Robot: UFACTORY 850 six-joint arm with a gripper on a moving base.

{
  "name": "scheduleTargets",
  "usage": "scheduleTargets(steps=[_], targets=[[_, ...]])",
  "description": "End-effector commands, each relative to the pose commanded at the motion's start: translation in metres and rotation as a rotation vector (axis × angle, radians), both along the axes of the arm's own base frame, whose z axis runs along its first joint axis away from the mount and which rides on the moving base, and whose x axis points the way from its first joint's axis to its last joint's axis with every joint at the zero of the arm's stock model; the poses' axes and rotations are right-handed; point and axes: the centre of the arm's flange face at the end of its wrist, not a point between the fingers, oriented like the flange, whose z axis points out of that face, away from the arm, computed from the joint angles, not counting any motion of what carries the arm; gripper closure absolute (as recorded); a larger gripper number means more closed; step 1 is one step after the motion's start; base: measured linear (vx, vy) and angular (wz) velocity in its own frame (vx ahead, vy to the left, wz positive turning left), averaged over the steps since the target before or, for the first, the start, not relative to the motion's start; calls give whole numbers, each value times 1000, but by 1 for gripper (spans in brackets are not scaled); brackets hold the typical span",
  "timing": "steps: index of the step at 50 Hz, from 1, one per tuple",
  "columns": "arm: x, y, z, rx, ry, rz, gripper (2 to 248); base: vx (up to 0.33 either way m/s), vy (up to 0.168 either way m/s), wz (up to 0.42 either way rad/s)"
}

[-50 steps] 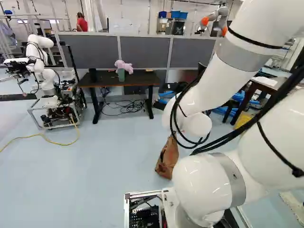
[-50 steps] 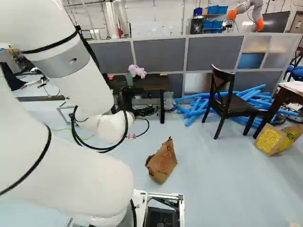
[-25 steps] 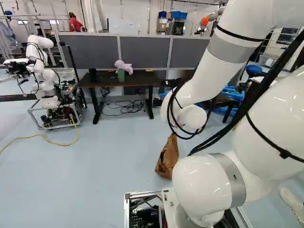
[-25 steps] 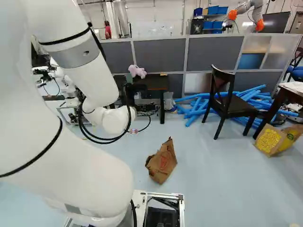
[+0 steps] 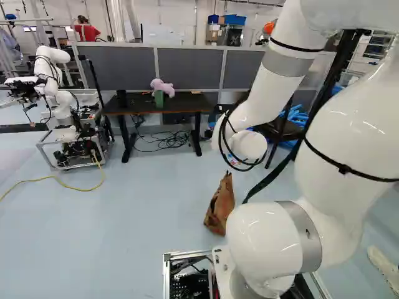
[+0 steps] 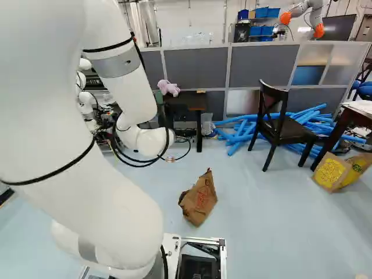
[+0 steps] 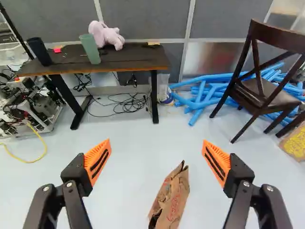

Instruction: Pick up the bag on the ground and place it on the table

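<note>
In the wrist view my gripper (image 7: 157,141) stands open, its orange pads wide apart with nothing gripped. The crumpled brown paper bag (image 7: 172,200) stands on the floor, seen in the gap between the two fingers and beyond reach of either pad. In the right base view the bag (image 6: 199,199) is upright and leaning a little, just ahead of the base; the left base view shows the bag (image 5: 220,205) beside my arm. The dark table (image 7: 119,63) is farther off against the partition, holding a pink plush toy (image 7: 106,35) and a green cup (image 7: 90,48).
A dark chair (image 6: 281,125) and blue foam tubes (image 6: 237,139) are right of the table. A yellow-printed paper bag (image 6: 332,172) lies farther right by another table (image 6: 343,131). Another robot (image 5: 53,87) stands at the left with a yellow cable (image 5: 78,188) on the floor; cables lie under the dark table.
My arm has swung and its wrist has shifted forward, leftward in the left base view and rightward in the right base view. The base and the brown bag have stayed put.
</note>
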Motion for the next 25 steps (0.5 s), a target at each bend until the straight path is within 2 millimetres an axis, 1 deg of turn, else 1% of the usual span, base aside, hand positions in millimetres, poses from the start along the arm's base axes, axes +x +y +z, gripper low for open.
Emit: scheduleTargets(steps=[25], targets=[[41,-23,-34,14,146,-50,3,0,0,0]])
